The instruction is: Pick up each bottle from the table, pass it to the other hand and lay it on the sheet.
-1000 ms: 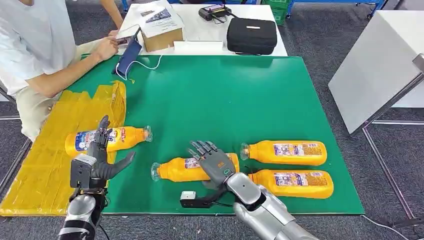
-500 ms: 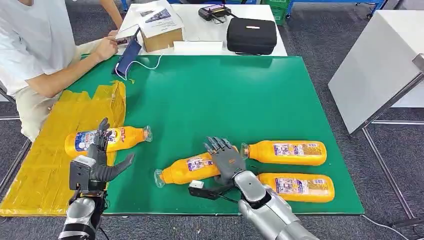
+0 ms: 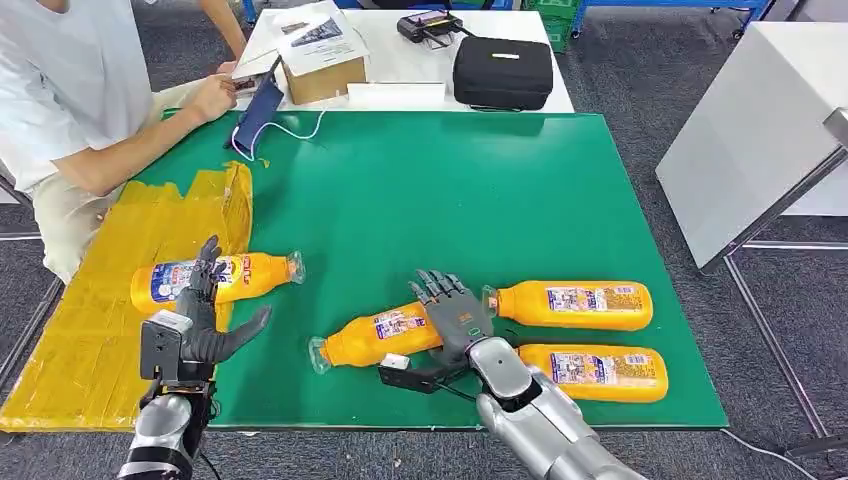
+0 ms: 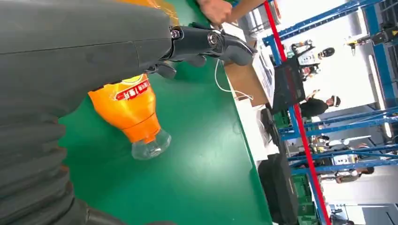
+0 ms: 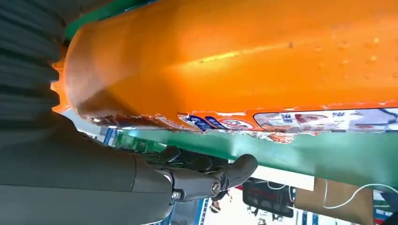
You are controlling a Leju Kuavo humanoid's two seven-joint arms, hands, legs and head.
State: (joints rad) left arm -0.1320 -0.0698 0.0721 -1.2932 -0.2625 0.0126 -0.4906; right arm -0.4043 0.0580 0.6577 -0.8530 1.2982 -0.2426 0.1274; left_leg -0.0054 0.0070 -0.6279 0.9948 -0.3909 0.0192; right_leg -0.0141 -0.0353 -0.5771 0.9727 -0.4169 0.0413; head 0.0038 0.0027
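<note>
Bright, even overhead light; soft shadows under the bottles; head view sharp; wrist views blurred up close.

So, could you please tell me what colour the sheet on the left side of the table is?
Yellow; the sheet shows best in the head view.

A big green table mat [image 3: 450, 200] has a crinkly yellow plastic sheet [image 3: 90, 330] on its left side. One orange plastic bottle with a blue label [image 3: 215, 278] lies across the sheet's right edge, its cap end on the mat. Near the front, a tilted orange bottle [image 3: 375, 336] lies in the middle. To its right lie two more orange bottles, the far one [image 3: 570, 304] behind the near one [image 3: 590, 372]. A white table [image 3: 400, 70] stands behind the mat, with a brown cardboard box [image 3: 320, 62] on it and a black zip case [image 3: 503, 70] to the box's right.
</note>
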